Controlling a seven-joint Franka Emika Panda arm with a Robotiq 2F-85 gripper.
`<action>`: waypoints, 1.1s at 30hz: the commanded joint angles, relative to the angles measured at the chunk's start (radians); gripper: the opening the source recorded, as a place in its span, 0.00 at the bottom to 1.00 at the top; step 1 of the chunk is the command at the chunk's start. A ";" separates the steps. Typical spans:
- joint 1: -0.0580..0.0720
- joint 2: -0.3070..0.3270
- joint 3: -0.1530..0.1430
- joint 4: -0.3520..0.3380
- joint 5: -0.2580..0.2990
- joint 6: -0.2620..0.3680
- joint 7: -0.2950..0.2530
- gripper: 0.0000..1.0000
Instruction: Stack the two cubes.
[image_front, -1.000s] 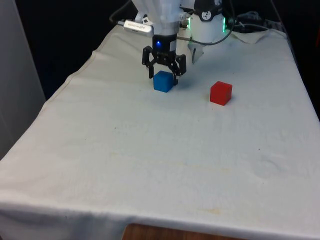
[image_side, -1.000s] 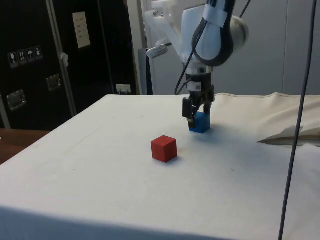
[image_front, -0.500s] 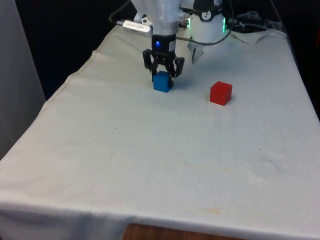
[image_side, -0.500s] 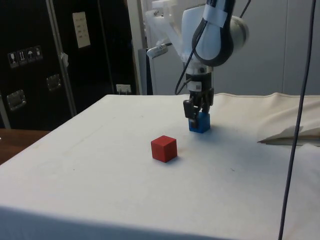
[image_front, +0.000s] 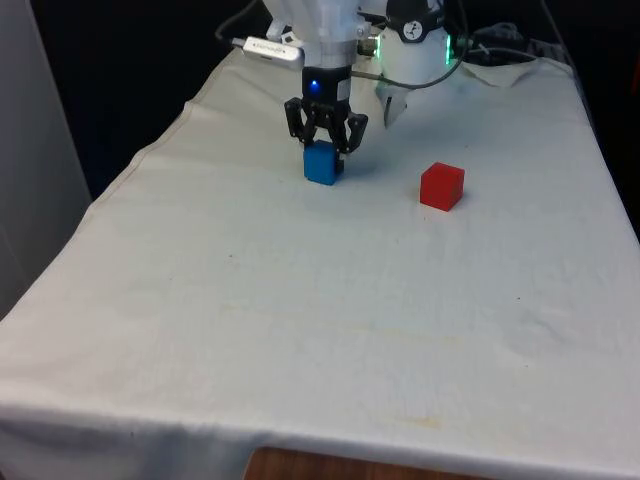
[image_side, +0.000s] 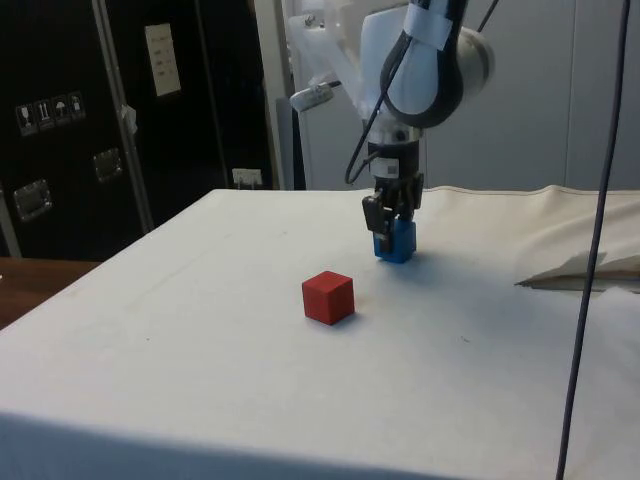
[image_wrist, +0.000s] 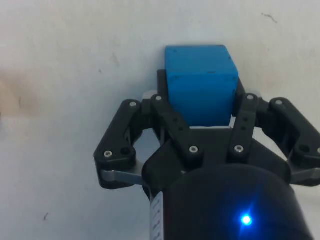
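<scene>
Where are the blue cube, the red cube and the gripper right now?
blue cube (image_front: 320, 166): front view, its front face.
red cube (image_front: 441, 187): front view, its front face.
gripper (image_front: 323, 146): front view, between the fingertips, clamped on the blue cube.

Blue cube: near end covered by gripper. Whether it touches the cloth, cannot tell.

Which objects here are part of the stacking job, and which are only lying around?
Part of the job:
- blue cube, held in the end effector
- red cube, alone on the cloth

Only lying around:
- white cloth over the table
- hanging black cable
</scene>
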 joint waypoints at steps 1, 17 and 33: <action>0.012 -0.017 -0.013 0.003 -0.016 -0.026 0.015 0.02; 0.020 -0.135 0.005 0.010 -0.035 -0.136 0.095 0.02; 0.018 -0.229 0.038 0.018 -0.028 -0.238 0.172 0.02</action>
